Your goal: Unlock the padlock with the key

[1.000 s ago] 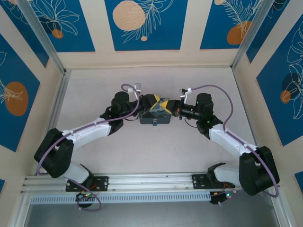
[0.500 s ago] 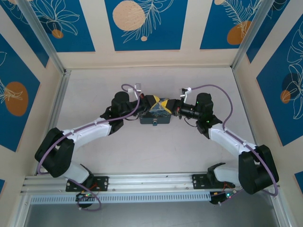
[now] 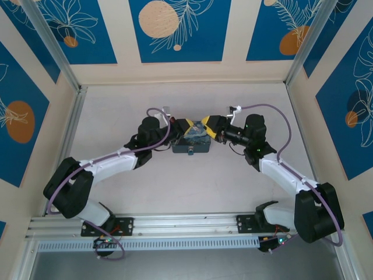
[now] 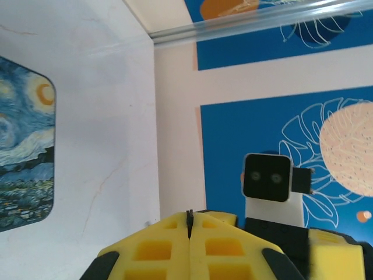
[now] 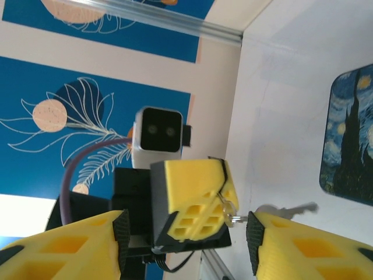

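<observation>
Blue leaf-printed wall panels [image 3: 14, 87] enclose a pale table [image 3: 116, 111] edged with aluminium rails [image 3: 70, 128]. At the frame's centre the left end effector [image 3: 186, 129] is clamped shut on the tiny key [image 5: 227, 205], whose thin ring pokes out. Just right of that grip, the key [image 5: 289, 208] juts between the parted fingers of the right end effector [image 3: 211, 128], beside the night-sky tin [image 3: 196, 142].
</observation>
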